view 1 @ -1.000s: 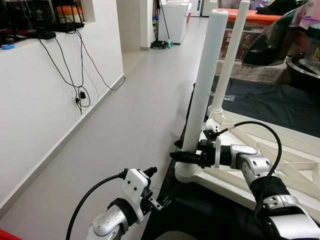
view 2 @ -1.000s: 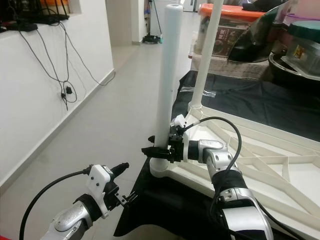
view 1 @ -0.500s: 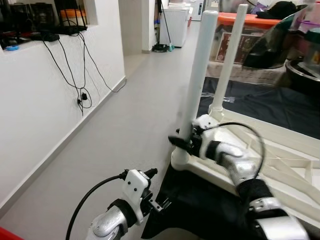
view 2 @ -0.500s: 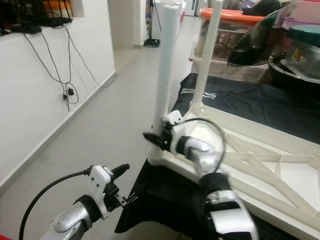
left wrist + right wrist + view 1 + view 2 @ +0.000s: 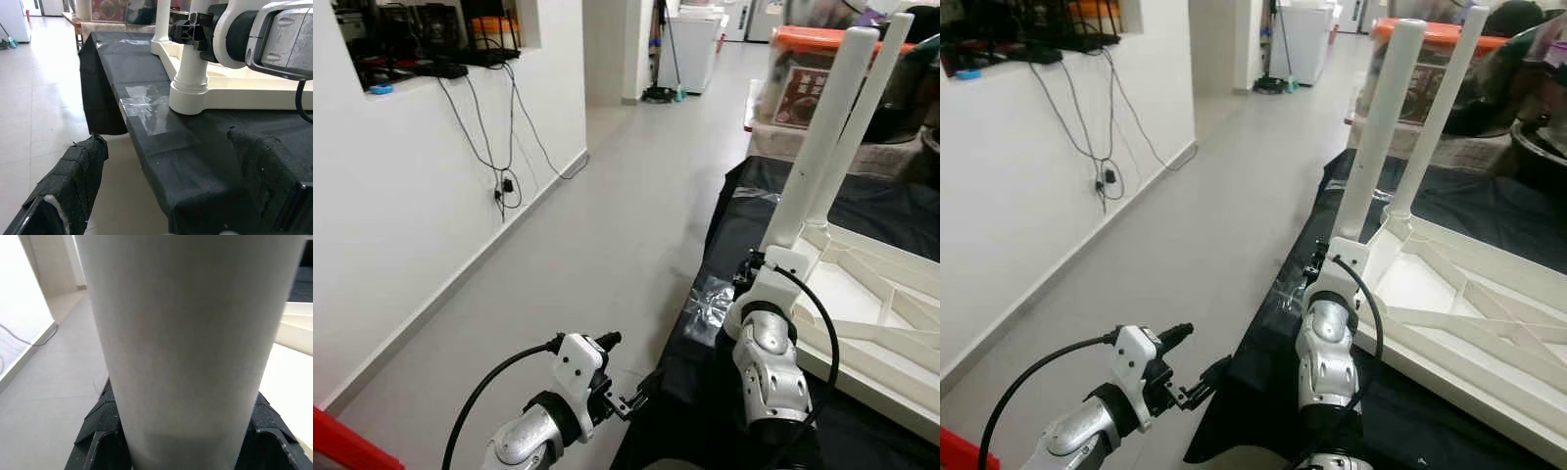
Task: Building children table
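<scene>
Two grippers, one at work on the upturned table.

At left, the left gripper [image 5: 636,399] hangs over the floor [image 5: 607,225] beside the black cloth [image 5: 195,147], fingers spread and holding nothing. Further right, the right gripper [image 5: 1315,271] is clamped around the near leg [image 5: 818,147] just above its socket, the pads [image 5: 105,431] pressing both sides of the tube. The white table [image 5: 871,294] lies top-down on the cloth, the near leg and a second leg [image 5: 867,108] behind it standing up.
</scene>
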You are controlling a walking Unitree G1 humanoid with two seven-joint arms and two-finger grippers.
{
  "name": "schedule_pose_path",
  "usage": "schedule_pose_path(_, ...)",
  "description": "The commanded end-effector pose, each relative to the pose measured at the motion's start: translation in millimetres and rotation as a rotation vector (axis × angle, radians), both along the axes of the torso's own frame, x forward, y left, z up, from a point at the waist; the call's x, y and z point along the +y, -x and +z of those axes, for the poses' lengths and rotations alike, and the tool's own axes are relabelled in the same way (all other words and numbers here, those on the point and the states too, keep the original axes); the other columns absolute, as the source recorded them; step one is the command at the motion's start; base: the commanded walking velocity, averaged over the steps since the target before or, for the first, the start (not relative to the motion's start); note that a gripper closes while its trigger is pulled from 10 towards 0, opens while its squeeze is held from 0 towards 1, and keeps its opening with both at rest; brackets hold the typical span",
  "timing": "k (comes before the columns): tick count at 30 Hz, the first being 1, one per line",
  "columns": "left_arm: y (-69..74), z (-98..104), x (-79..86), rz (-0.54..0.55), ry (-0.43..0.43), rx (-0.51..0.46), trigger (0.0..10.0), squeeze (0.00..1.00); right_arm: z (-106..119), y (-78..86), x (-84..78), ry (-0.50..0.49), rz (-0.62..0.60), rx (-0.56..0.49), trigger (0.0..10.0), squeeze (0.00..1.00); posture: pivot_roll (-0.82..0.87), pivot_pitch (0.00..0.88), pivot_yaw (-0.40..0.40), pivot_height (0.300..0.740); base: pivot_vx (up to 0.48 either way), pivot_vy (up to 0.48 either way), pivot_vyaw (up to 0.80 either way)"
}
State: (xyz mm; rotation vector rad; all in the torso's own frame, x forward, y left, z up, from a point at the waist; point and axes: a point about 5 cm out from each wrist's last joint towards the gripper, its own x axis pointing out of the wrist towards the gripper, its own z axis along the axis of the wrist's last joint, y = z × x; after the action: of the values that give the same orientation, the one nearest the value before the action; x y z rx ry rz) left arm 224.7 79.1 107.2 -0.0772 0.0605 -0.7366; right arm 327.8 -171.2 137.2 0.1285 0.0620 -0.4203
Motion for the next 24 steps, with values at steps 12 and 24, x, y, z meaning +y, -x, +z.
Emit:
schedule_pose_path(12,-1.4,-1.8,-0.4,0.000,0.010,0.019,10.0,0.00,13.0,-15.6,23.9,-0.210,0.612,-0.203,10.0,0.00,0.06,0.000,-0.026,0.740,0.000,0.000,0.00)
schedule_pose_path(24,-2.7,-2.1,-1.6,0.002,0.013,0.020,10.0,0.00,16.9,1.7,9.1,-0.294,1.330,-0.122,10.0,0.00,0.07,0.000,-0.037,0.740,0.000,0.000,0.00)
